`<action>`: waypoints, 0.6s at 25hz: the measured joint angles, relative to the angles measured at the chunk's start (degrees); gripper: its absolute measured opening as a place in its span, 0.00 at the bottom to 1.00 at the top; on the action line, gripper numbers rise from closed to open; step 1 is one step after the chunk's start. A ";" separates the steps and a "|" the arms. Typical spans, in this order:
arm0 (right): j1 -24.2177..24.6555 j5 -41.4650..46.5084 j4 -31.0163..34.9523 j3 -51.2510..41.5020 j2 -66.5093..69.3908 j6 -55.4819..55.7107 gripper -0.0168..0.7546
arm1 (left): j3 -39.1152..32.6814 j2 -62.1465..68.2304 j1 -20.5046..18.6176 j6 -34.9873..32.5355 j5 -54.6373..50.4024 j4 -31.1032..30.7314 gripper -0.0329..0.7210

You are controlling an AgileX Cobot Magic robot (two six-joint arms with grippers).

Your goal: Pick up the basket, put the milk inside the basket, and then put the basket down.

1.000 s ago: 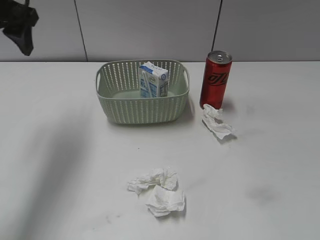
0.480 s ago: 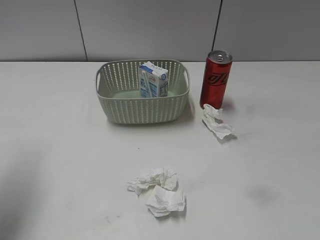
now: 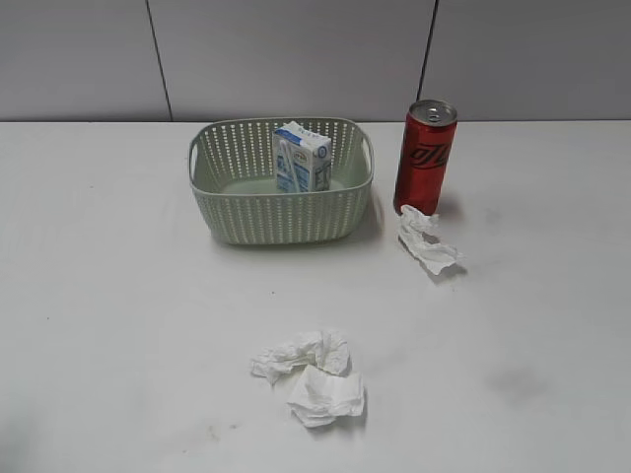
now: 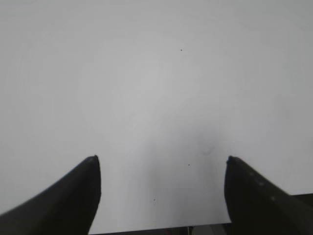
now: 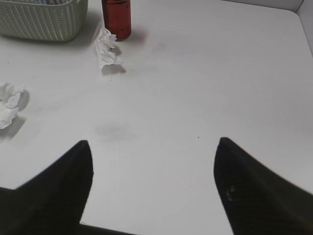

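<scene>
both arms now out of exterior view; left arm was visible top-left a second ago, since withdrawn. left gripper (image 4: 160, 169) and right gripper (image 5: 154, 161) spread wide, empty. milk (image 3: 301, 158) upright inside basket (image 3: 281, 215), basket resting on table (image 3: 118, 296). task looks complete.

1. I saw the basket (image 3: 281, 202) sitting flat on the table, pale green, rectangular with rounded corners, perforated sides and a cut-out handle at each end. In my right wrist view only its corner (image 5: 44, 22) showed.
2. I saw the milk (image 3: 301, 158), a small white and blue gabled carton, standing upright inside the basket toward its back wall.
</scene>
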State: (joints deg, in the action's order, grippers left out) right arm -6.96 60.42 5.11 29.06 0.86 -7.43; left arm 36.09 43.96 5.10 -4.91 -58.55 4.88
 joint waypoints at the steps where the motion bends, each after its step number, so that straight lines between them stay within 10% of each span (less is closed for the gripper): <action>1: 0.00 0.00 0.00 0.00 0.00 0.00 0.78 | -1.23 -1.98 0.00 0.00 0.34 0.04 0.84; 15: 0.00 -0.05 0.00 0.00 0.00 0.05 0.78 | -6.62 -26.64 0.00 0.00 -0.89 0.03 0.83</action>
State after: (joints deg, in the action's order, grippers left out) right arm -6.96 60.37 5.11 29.06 0.86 -7.38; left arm 29.47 17.32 5.10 -4.91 -59.44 4.91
